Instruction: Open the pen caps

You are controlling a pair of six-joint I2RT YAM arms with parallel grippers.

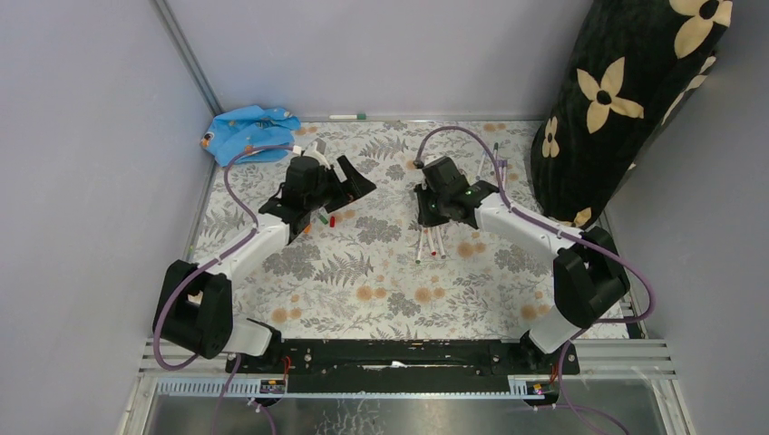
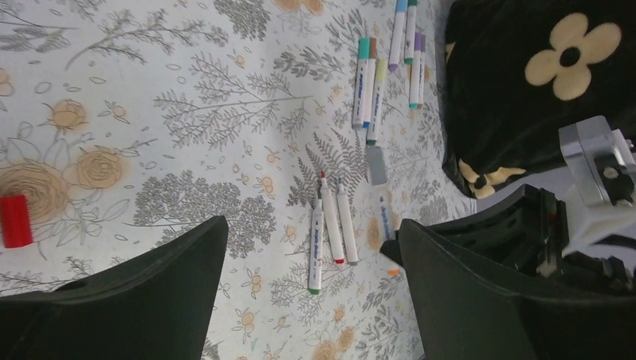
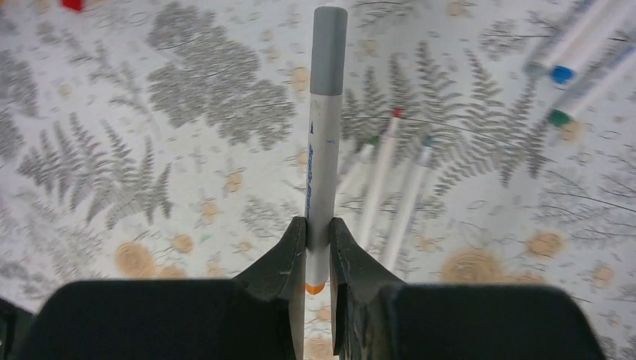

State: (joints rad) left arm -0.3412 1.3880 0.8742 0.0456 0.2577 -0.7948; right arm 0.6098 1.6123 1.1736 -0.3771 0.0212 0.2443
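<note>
Pen cap (image 3: 328, 49), smooth grey cylinder, tops pen (image 3: 322, 172).

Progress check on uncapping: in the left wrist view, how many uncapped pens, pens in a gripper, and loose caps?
Uncapped pens, lying side by side: 3
Pen in the right gripper, grey cap still on: 1
Loose red cap: 1
Total: 5
The capped pens further off are too bunched to count.
</note>
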